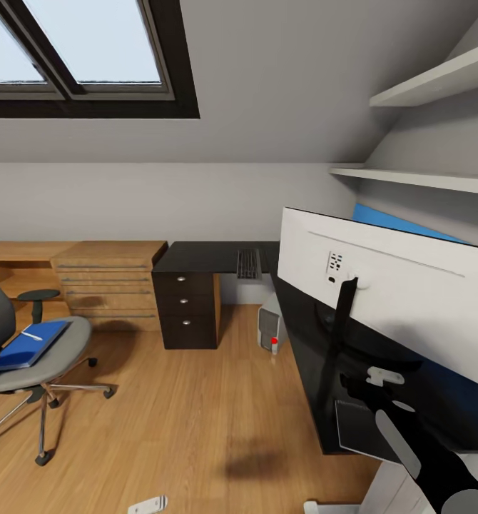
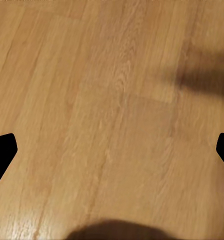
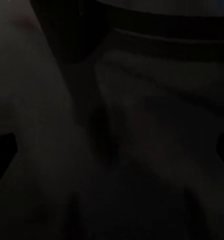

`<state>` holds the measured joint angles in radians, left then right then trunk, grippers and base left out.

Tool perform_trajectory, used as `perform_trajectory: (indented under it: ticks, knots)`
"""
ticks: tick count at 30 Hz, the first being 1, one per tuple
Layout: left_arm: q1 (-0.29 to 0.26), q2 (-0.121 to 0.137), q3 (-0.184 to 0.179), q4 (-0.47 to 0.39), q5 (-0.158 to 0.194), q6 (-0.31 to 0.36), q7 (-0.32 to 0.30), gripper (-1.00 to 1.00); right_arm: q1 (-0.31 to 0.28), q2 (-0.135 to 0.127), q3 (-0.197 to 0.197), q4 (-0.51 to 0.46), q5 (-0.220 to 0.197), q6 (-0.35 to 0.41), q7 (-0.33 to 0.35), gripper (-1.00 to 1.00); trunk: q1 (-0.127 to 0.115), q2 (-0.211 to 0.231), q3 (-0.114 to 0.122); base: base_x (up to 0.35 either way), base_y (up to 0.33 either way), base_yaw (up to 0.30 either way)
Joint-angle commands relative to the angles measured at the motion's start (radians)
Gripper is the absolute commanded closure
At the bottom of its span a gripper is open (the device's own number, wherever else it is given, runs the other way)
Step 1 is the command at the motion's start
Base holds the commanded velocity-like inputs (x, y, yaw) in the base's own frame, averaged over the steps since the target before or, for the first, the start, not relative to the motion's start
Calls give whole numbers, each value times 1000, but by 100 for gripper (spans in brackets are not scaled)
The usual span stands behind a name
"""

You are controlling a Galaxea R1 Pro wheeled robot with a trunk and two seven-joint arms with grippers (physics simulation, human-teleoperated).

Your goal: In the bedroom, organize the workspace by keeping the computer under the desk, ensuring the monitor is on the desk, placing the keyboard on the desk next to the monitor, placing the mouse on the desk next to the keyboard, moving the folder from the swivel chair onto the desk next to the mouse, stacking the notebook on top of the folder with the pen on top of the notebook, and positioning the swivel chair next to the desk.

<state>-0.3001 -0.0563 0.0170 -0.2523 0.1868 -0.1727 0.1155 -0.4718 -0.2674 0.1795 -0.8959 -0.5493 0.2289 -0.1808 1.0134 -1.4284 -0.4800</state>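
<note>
The monitor [image 1: 403, 293] stands on the black desk [image 1: 203, 257], its white back towards me. My right gripper [image 1: 379, 377] hovers by the foot of the monitor's black stem; the dark right wrist view has its fingertips [image 3: 2, 150] wide apart, so it is open. My left gripper [image 2: 112, 150] hangs open over bare wooden floor. The keyboard [image 1: 247, 263] lies on the desk's far wing. The computer [image 1: 270, 325] stands under the desk. At the left, the swivel chair [image 1: 60, 357] carries the blue folder [image 1: 25, 346] with the pen [image 1: 32, 335] on it. I cannot make out the notebook.
A dark drawer unit [image 1: 186, 308] sits under the desk's left end, beside a light wooden chest [image 1: 109, 285]. The small white piece above the floor near me is part of my left gripper. Wall shelves [image 1: 424, 178] hang above the desk. Open floor lies between chair and desk.
</note>
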Motion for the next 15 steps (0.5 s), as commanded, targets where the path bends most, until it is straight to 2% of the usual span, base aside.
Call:
perform_trajectory:
  ticks: [1,15]
  knots:
    - [-1,0,1,1,6,-4,1,-100,-1,-1,5,-2,-9,2,-9,-100,0,-1,-1,32,-6,0]
    - [-1,0,1,1,8,-5,2,-100,-1,-2,3,4,-9,4,-13,-100,4,-8,-4,8,-2,0]
